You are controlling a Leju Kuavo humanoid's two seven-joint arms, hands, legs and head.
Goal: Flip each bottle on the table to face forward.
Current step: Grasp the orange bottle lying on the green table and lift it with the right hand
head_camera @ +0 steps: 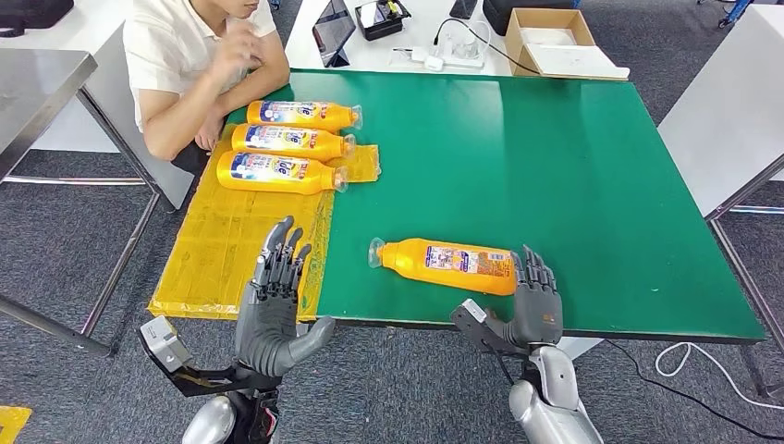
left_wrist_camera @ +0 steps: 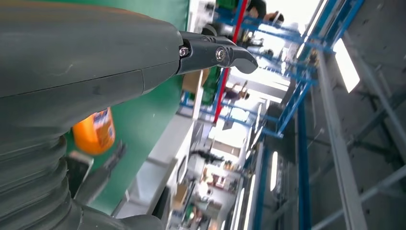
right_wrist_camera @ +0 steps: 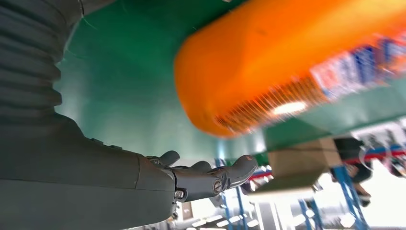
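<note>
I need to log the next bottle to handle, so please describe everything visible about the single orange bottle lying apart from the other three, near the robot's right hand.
The lone orange bottle lies on its side on the green table, near the front edge. It looks like glossy plastic, with a clear cap end pointing to the robot's left and a white, blue and red label facing up. Its base sits right beside the right hand, whose fingers reach its end; actual contact cannot be confirmed. It looks closed and undamaged.

Head view looks down; both wrist views share the green table (head_camera: 555, 166).
</note>
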